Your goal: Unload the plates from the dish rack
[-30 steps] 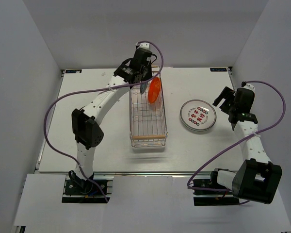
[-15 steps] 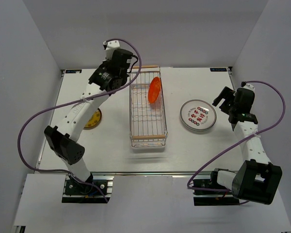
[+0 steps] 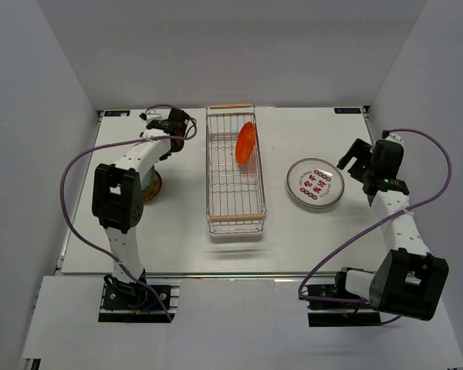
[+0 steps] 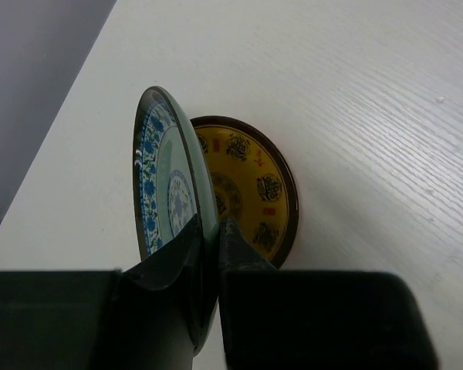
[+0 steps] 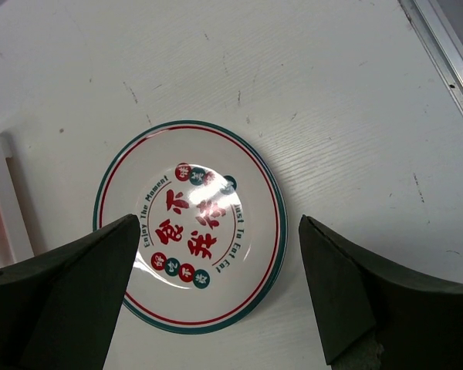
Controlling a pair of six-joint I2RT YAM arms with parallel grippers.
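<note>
Left end effector (image 4: 210, 231): pressed together on the rim of the blue plate, one finger on each face.
Blue plate (image 4: 166, 193): out of the rack, held on edge over the left part of the surface, with a blue floral band round a pale centre. It hangs just over the left side of the yellow plate; whether the two touch cannot be told.
Yellow plate (image 4: 251, 185): lies flat on the surface left of the rack. It has a dark rim and dark emblems, and in the top view the left arm partly covers it.
Rack (image 3: 210, 169): stands lengthwise in the middle of the surface, a wooden bar at each short end.
Orange plate (image 3: 246, 142): the only plate seen in the rack, standing on edge in the far half and leaning toward the right wall.
White plate (image 5: 191, 227): lies flat on the surface right of the rack. It is teal-rimmed with red and dark marks, and nothing touches it.
Right end effector (image 5: 216, 223): spread wide and holding nothing, hovering above the white plate on its right side.
Surface (image 3: 177, 231): white, wood-grained.
</note>
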